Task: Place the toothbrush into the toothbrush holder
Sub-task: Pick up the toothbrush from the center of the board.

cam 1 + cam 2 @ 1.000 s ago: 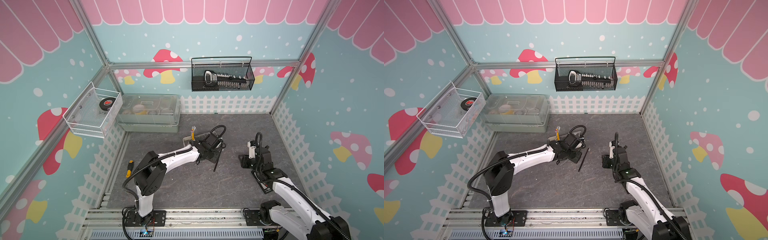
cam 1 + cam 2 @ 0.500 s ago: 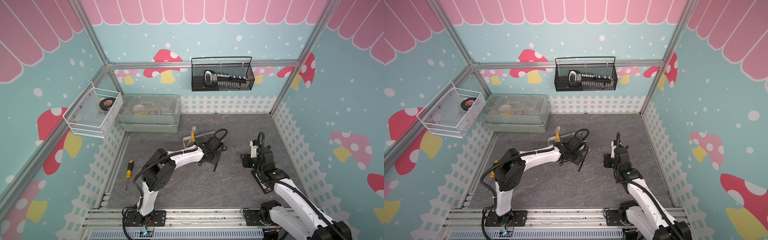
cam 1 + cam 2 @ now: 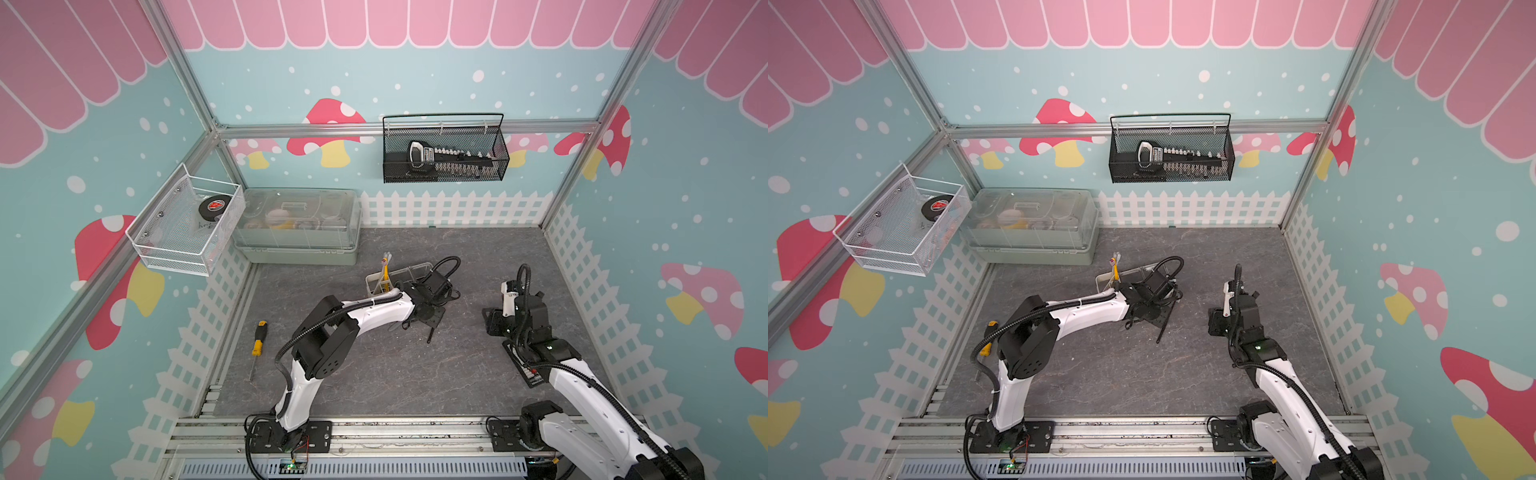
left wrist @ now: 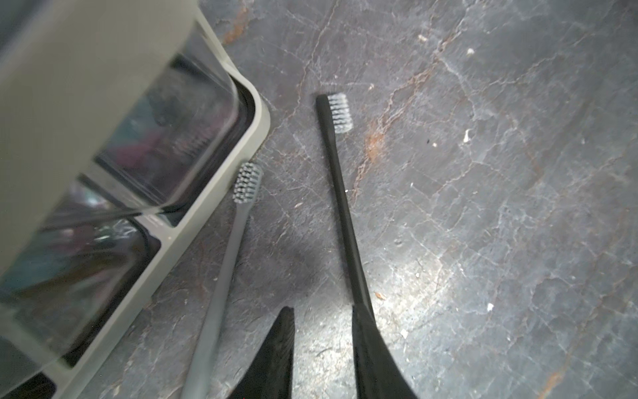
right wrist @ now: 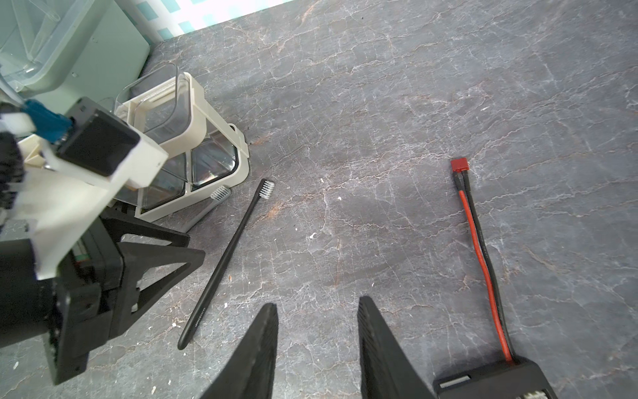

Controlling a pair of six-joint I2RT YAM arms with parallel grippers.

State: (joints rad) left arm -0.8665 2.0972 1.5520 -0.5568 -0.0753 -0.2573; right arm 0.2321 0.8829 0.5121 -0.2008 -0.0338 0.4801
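Observation:
The off-white toothbrush holder [image 3: 376,284] stands mid-floor with a yellow toothbrush [image 3: 385,272] upright in it; its clear cups [image 4: 165,138] show close up in the left wrist view. A black toothbrush [image 4: 340,193] lies on the floor beside it, also visible in the top views [image 3: 434,328] [image 3: 1165,322] and the right wrist view [image 5: 228,255]. A grey toothbrush [image 4: 224,262] lies against the holder's base. My left gripper [image 4: 322,317] is open low over the floor, bare floor between its fingers, the black handle running under one fingertip [image 4: 360,314]. My right gripper [image 5: 316,307] is open and empty, to the right of the black toothbrush.
A black battery pack [image 5: 490,380] with a red and black cable [image 5: 480,255] lies right of my right gripper. A yellow screwdriver [image 3: 257,332] lies at the left. A clear-lidded grey-green box [image 3: 297,228] sits at the back left. Mesh baskets [image 3: 444,153] [image 3: 183,224] hang on the walls.
My left arm has swung its elbow in and reached a little further right beside the holder. The right arm has edged slightly right. The black toothbrush has not moved.

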